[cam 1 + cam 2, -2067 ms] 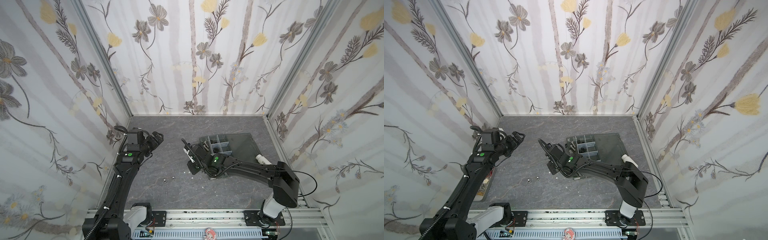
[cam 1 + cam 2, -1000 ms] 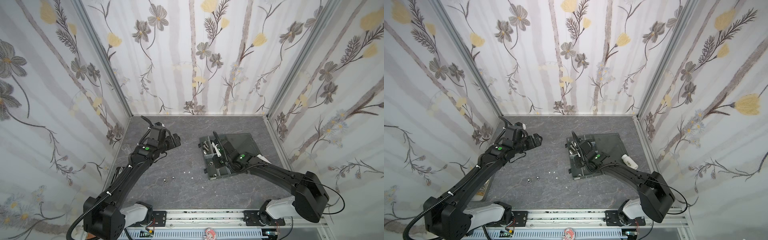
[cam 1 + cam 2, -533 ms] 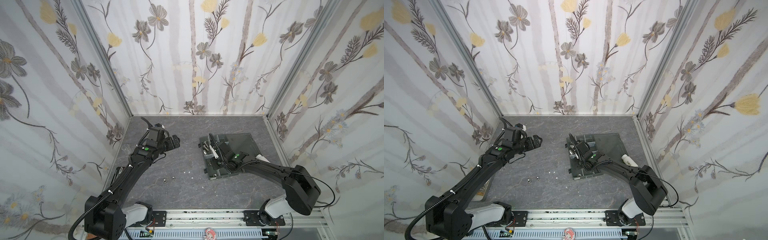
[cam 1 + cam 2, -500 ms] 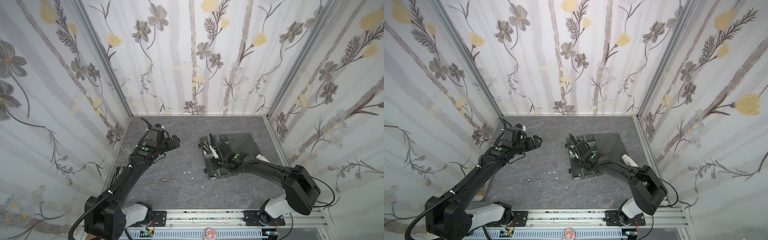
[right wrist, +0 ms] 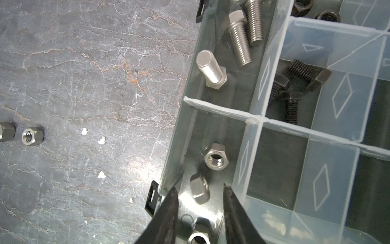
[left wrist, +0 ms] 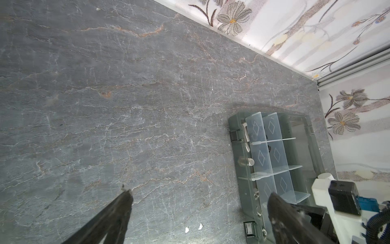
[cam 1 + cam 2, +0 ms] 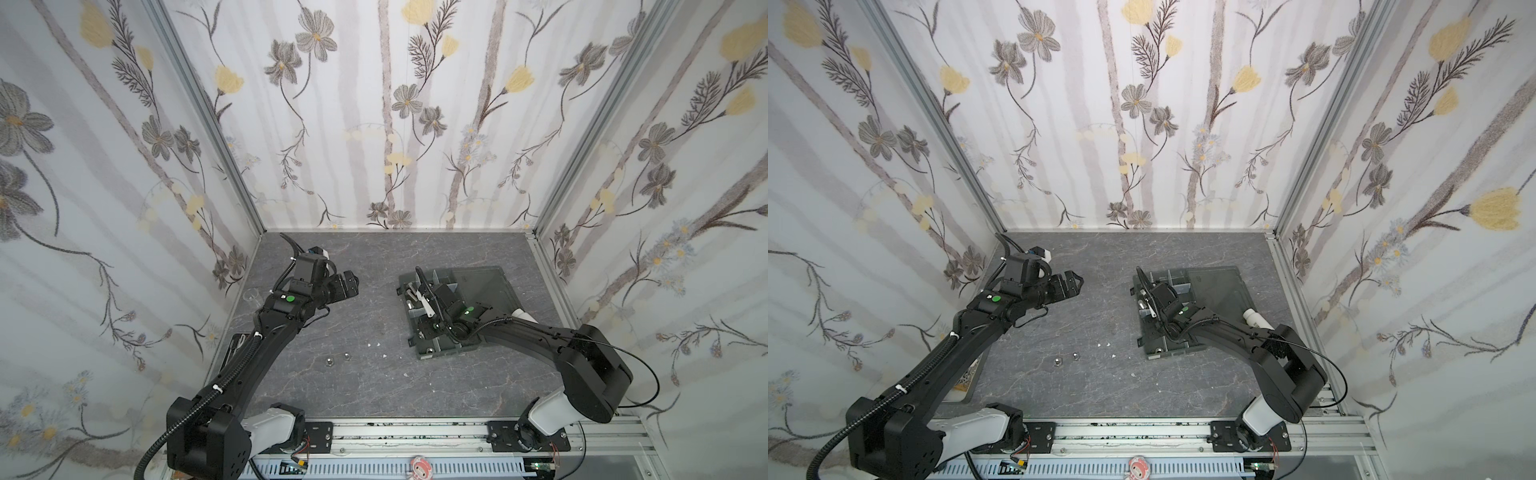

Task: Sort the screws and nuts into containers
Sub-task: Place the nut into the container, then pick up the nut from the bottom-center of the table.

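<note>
The dark grey organizer box (image 7: 490, 286) (image 7: 1217, 286) lies open right of centre, its containers parted by translucent dividers. My right gripper (image 5: 199, 188) (image 7: 428, 328) hangs open over a front container; a silver nut (image 5: 199, 191) lies loose between its tips, beside another nut (image 5: 216, 156). Silver screws (image 5: 239, 40) fill the container behind, and black bolts (image 5: 304, 76) the one beside that. Two silver nuts (image 7: 329, 362) (image 7: 346, 356) (image 5: 31, 137) sit on the table left of the box. My left gripper (image 7: 349, 282) (image 6: 200, 197) hovers wide open and empty over bare table.
White specks (image 7: 378, 345) lie between the loose nuts and the box. A small clear cup (image 7: 252, 296) stands by the left wall. A white cylinder (image 7: 521, 313) lies beside the flat lid. Floral walls enclose three sides of the grey stone table (image 7: 374, 395).
My right gripper travelled from the table to the box and its jaws have parted, leaving a silver nut in the container. The left arm swung in from the left wall, then stayed still.
</note>
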{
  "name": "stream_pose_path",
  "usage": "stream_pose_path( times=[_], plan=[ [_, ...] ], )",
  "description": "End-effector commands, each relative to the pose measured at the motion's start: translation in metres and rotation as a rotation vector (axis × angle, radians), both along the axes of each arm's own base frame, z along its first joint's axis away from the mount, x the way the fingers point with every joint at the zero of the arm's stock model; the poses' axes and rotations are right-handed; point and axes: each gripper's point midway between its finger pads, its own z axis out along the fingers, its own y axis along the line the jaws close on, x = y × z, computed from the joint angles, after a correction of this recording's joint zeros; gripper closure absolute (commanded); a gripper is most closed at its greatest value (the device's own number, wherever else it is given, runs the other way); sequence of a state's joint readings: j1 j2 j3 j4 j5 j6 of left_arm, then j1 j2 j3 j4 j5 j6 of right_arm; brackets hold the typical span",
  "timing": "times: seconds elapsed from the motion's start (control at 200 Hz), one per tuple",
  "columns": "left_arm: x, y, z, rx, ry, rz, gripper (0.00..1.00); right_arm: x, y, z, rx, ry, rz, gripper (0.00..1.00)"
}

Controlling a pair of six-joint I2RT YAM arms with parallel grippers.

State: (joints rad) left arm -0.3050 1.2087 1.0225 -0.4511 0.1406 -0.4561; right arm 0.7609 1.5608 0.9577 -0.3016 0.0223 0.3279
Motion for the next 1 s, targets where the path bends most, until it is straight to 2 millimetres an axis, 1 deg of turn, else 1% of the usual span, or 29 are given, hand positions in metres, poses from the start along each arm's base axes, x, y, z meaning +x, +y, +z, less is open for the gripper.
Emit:
stream_pose_path(
  times=[0.0,0.15,0.25,0.39,0.485,0.6,0.689,0.764,0.929,0.954,0.994,0.999],
  plan=[
    [-0.001,0.005,-0.002,0.05,0.013,-0.007,0.0,0.005,0.006,0.009,0.026,-0.026,0.006,0.59],
    [-0.006,-0.002,-0.005,0.073,0.034,-0.032,0.0,0.007,0.006,0.019,0.041,-0.048,0.008,0.55],
    [-0.012,-0.006,-0.01,0.115,0.058,-0.047,0.0,0.008,0.006,0.032,0.065,-0.072,0.012,0.54],
    [-0.021,-0.005,-0.014,0.16,0.085,-0.054,0.0,0.006,0.006,0.049,0.124,-0.105,0.023,0.52],
    [-0.028,-0.006,-0.02,0.185,0.112,-0.064,0.01,0.004,0.004,0.061,0.174,-0.125,0.031,0.45],
    [-0.038,-0.006,-0.03,0.22,0.151,-0.074,0.02,0.001,-0.001,0.079,0.239,-0.168,0.035,0.31],
    [-0.044,-0.008,-0.032,0.239,0.168,-0.081,0.03,0.0,-0.007,0.093,0.293,-0.212,0.025,0.23],
    [-0.049,-0.008,-0.034,0.259,0.181,-0.082,0.04,-0.001,-0.012,0.101,0.332,-0.236,0.017,0.16],
    [-0.057,-0.006,-0.039,0.3,0.217,-0.081,0.05,0.0,-0.02,0.112,0.39,-0.268,0.004,0.07],
    [-0.057,-0.006,-0.039,0.305,0.222,-0.081,0.05,0.0,-0.021,0.114,0.4,-0.277,0.005,0.06],
    [-0.059,-0.006,-0.039,0.311,0.229,-0.082,0.05,0.0,-0.022,0.124,0.425,-0.301,0.009,0.02],
    [-0.059,-0.006,-0.038,0.31,0.228,-0.081,0.06,-0.002,-0.023,0.119,0.419,-0.292,0.007,0.02]
  ],
)
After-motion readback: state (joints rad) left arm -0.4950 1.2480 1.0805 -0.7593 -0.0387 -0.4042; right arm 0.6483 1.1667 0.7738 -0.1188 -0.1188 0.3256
